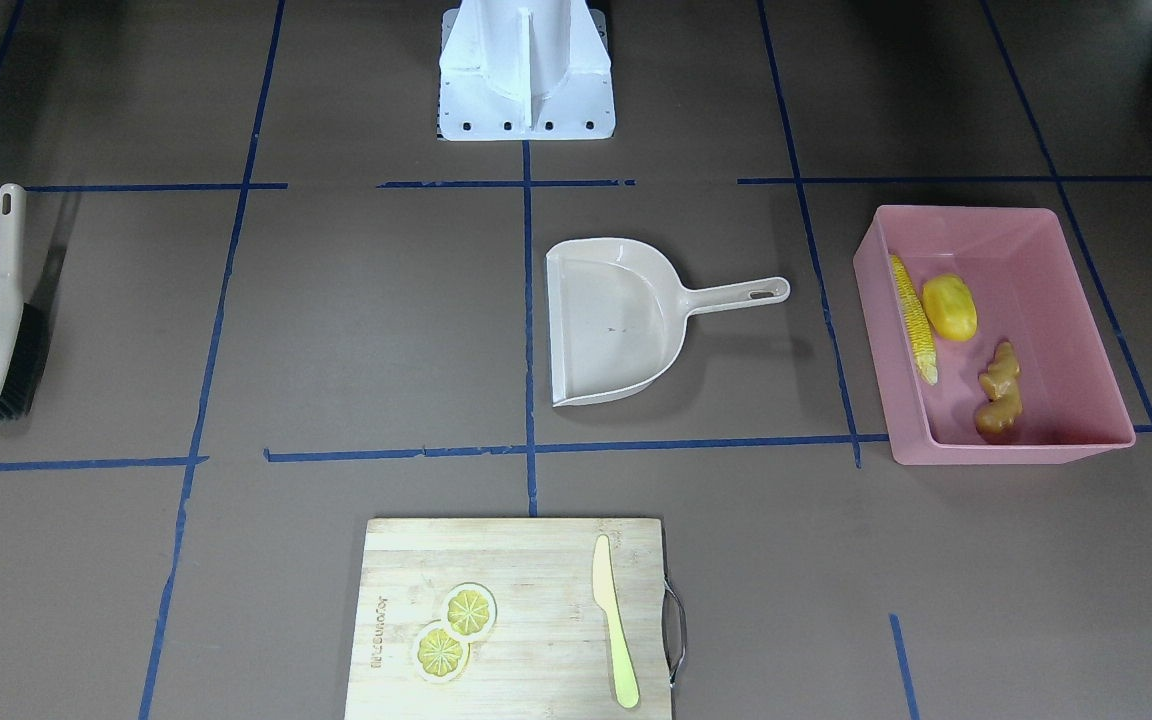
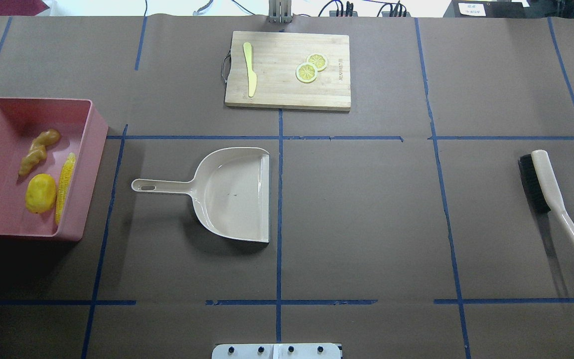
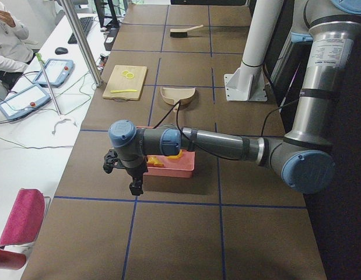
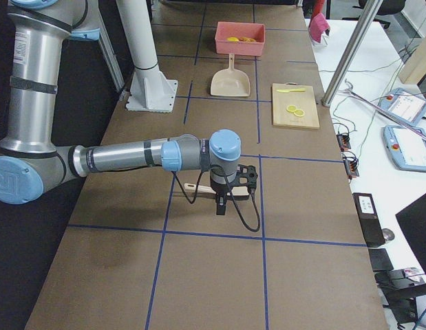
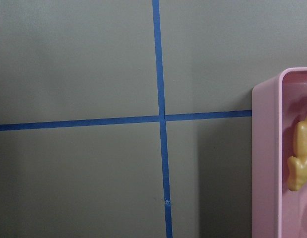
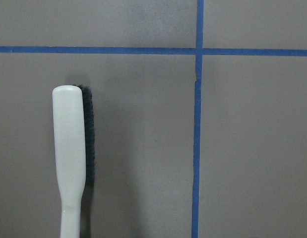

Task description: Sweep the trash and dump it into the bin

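The pink bin [image 1: 1006, 452] [image 2: 90, 169] holds the trash: a corn cob [image 1: 913, 315] [image 2: 65, 187], a yellow potato-like lump [image 1: 949, 307] [image 2: 40, 193] and a tan ginger root [image 1: 999, 392] [image 2: 38, 151]. My left gripper [image 3: 135, 188] hangs above the table just outside the bin's outer end; I cannot tell if it is open or shut. Its wrist view shows the bin's rim [image 5: 265, 158] and the ginger root [image 5: 302, 166]. My right gripper [image 4: 221, 206] hovers over the brush [image 4: 199, 187] [image 6: 69, 158]; I cannot tell if it is open or shut.
The empty beige dustpan [image 1: 616, 320] [image 2: 232, 192] lies mid-table, handle toward the bin. The brush [image 1: 1, 305] [image 2: 551, 192] lies on the table at my right. A wooden cutting board [image 1: 536, 560] [image 2: 287, 94] with two lemon slices [image 2: 311, 67] and a pale knife [image 2: 250, 67] sits at the far edge.
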Tool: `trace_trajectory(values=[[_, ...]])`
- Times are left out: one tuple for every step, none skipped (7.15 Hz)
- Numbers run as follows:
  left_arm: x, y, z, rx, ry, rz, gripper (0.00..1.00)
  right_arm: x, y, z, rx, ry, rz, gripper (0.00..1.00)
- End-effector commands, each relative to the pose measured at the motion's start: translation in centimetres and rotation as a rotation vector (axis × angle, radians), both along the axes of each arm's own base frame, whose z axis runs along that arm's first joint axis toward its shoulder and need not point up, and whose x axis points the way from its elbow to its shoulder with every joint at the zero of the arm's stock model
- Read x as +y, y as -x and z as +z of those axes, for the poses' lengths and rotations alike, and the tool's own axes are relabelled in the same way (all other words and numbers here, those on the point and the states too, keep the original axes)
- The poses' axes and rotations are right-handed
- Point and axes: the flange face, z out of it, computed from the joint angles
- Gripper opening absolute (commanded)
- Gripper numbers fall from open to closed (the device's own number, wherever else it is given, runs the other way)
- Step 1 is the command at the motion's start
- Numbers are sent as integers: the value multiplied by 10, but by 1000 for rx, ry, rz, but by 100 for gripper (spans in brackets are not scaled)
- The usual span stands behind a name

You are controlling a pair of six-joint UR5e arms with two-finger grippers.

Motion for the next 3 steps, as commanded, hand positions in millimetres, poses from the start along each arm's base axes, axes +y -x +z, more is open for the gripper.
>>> trace_trajectory(values=[[0, 0, 0, -1, 1, 1, 100, 0, 0, 0, -2, 0, 0, 100], [0, 0, 2, -1, 3, 1, 100, 0, 0, 0, 0, 0, 0, 100], [0, 0, 1, -1, 1, 1, 100, 0, 0, 0, 0, 0, 0, 100]])
